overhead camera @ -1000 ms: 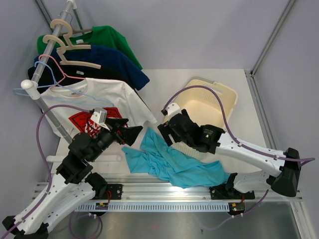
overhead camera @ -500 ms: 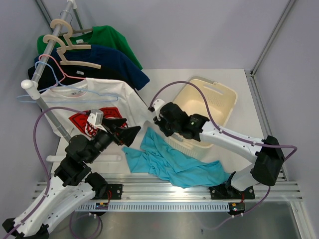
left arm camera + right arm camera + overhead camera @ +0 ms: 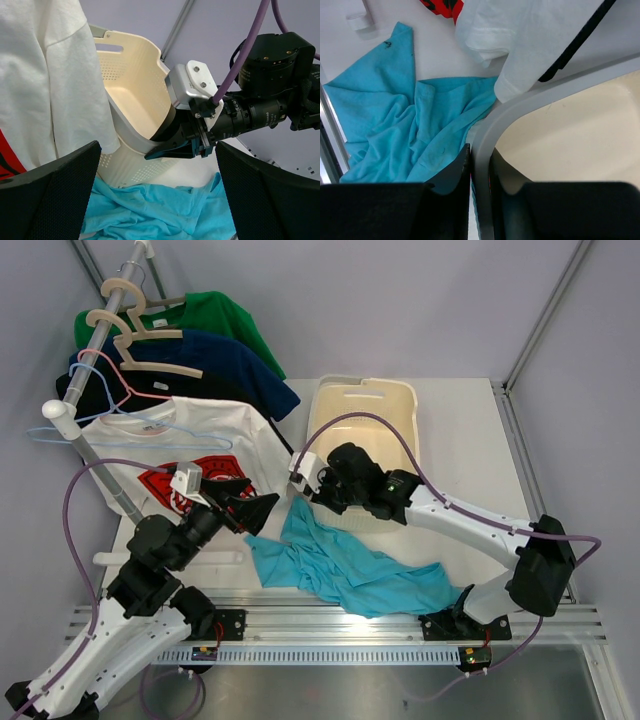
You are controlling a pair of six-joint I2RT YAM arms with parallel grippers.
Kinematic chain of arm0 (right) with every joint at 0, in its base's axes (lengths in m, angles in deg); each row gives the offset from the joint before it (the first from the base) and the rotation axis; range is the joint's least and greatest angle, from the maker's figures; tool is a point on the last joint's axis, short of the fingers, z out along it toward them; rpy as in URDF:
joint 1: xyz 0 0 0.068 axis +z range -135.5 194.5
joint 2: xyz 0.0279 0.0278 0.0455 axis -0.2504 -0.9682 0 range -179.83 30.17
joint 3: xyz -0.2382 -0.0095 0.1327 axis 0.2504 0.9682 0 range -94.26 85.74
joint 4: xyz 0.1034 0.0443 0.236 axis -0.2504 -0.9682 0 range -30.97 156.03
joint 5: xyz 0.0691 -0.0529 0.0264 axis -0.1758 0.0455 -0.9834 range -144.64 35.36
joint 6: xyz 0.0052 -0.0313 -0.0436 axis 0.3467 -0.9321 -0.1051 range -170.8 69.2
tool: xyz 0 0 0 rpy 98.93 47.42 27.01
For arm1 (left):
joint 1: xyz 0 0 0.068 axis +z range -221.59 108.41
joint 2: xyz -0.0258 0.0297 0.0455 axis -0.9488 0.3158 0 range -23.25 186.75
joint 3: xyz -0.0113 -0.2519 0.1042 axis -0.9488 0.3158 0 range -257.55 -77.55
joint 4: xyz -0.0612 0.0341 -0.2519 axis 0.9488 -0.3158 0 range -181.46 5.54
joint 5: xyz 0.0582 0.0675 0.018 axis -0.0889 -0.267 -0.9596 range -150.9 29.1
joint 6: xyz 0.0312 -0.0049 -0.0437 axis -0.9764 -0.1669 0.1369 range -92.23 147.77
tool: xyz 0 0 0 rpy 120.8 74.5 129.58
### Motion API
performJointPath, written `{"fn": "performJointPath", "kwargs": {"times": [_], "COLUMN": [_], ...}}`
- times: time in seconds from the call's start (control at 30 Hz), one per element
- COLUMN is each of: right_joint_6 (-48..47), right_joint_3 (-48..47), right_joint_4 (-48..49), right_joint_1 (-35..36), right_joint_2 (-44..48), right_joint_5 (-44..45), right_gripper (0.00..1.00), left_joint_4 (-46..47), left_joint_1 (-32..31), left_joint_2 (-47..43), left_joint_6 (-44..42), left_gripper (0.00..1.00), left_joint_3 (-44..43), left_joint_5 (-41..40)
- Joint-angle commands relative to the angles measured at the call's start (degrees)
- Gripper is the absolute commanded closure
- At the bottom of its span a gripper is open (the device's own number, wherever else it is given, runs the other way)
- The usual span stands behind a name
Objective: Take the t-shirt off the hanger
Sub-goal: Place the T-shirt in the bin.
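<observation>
At table centre, right gripper (image 3: 479,156) clamps the rim of the basket (image 3: 365,388); left gripper (image 3: 255,508), jaws wide, hovers beside the white t-shirt (image 3: 150,440) on its hanger (image 3: 45,431). Teal t-shirt (image 3: 340,565) lies crumpled on the table.

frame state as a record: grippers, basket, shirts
left gripper: open, empty, beside white tee
right gripper: shut on basket rim
basket: tilted, next to teal shirt
white tee: hanging, not yet removed
teal shirt: crumpled on table between the arms
</observation>
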Motion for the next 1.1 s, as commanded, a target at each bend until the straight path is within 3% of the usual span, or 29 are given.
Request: {"fn": "performJointPath", "kwargs": {"times": [0.0,0.07,0.13,0.2,0.23,0.37,0.43,0.6,0.73,0.77,0.9,1.07], "right_joint_6": [-7.3,-7.8,-7.4,-6.4,-6.1,-4.8,-3.7,4.8,15.2,16.2,20.0,26.6], "right_joint_3": [-4.7,-3.9,-3.0,-2.8,-3.0,-3.3,-4.4,-12.5,-17.2,-16.6,-9.3,-3.8], "right_joint_4": [5.5,6.5,8.7,8.8,8.5,8.0,6.6,-2.6,-15.9,-17.0,-18.3,-17.2], "right_joint_1": [-1.2,-2.2,-3.5,-4.1,-4.3,-4.4,-4.4,-4.3,-4.1,-2.3,6.4,12.3], "right_joint_2": [-1.4,-2.0,-1.5,-1.1,-0.5,3.2,5.6,8.3,9.7,10.4,11.9,12.1], "right_joint_5": [2.5,2.5,3.1,4.7,4.8,5.3,5.3,13.6,2.6,-0.6,1.9,4.0], "right_gripper": [0.97,0.97,0.89,0.67,0.47,0.22,0.01,0.01,0.03,0.05,0.05,0.05], "left_joint_4": [1.2,1.0,1.0,1.0,1.0,1.0,1.0,1.0,1.0,1.0,1.0,0.7], "left_joint_1": [0.1,0.1,0.1,0.1,0.1,0.1,0.1,0.0,0.1,0.1,0.1,0.1], "left_joint_2": [-0.9,-1.2,-1.6,-1.7,-1.7,-1.3,-1.2,-1.3,-1.4,-1.5,-3.0,-4.7], "left_joint_6": [0.1,0.0,0.1,0.1,0.1,0.3,0.5,0.3,0.1,0.1,0.2,0.4], "left_gripper": [0.01,0.01,0.01,0.01,0.01,0.01,0.01,0.01,0.01,0.01,0.01,0.01], "left_joint_3": [-0.1,-0.2,0.0,0.2,0.3,0.0,-0.1,-0.2,-0.2,-0.2,-0.1,-0.3], "left_joint_5": [-1.9,-2.1,-2.1,-2.2,-2.3,-2.2,-2.1,-2.5,-2.8,-2.8,-3.5,-3.1]}}
